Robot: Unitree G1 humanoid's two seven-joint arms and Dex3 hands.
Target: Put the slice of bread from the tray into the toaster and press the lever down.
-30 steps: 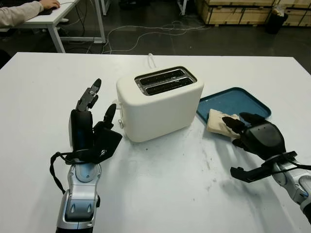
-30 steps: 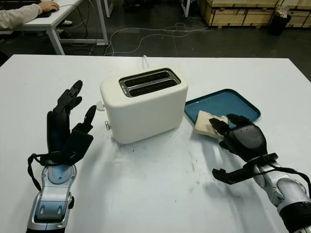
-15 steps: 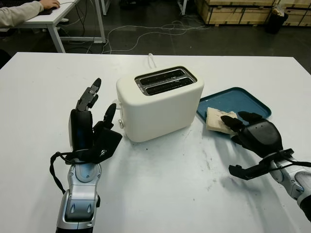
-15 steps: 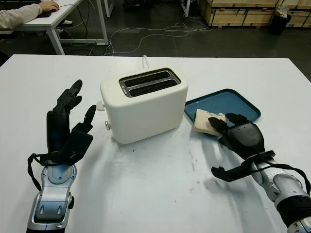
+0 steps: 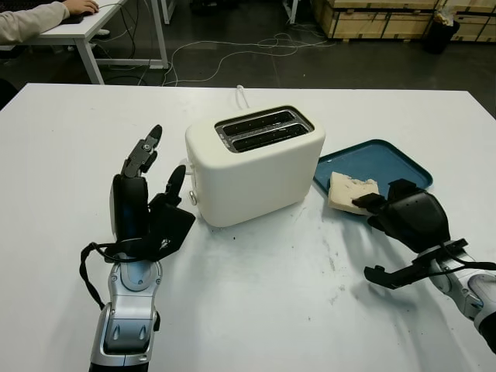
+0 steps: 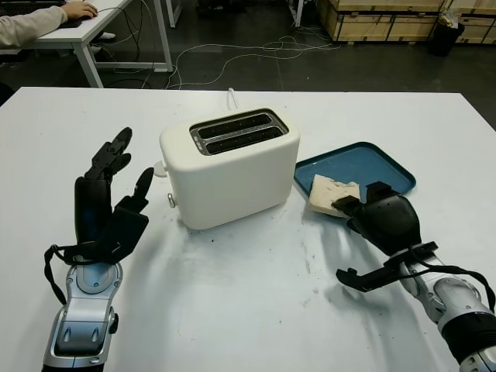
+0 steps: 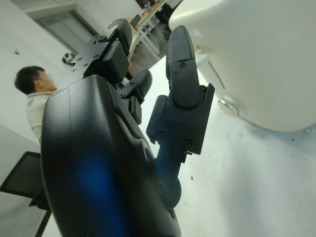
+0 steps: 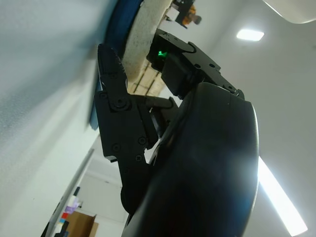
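we see the white table (image 5: 256,310) with a cream two-slot toaster (image 5: 254,163) standing near its middle, both slots on top dark and unfilled, its lever knob (image 5: 191,198) showing on the end wall that faces our left hand. just to the toaster's right sits a blue tray (image 5: 384,161), and the slice of bread (image 5: 348,190) lies on the tray's near corner, partly over the rim toward the toaster. our right hand (image 5: 403,217) is at that near edge of the tray, its fingers (image 5: 366,203) reaching onto the near edge of the bread; in the right wrist view the bread's pale edge (image 8: 145,29) sits just past the fingertips, but we cannot tell whether the fingers are actually pinching it or merely touching. our left hand (image 5: 147,209) is raised upright beside the toaster's lever end, open and holding nothing, close to the toaster but apart from it. a white cord (image 5: 242,96) runs off behind the toaster. at a far desk (image 5: 77,27) in the top left corner, a person's sleeve (image 5: 35,19) rests on the desktop.
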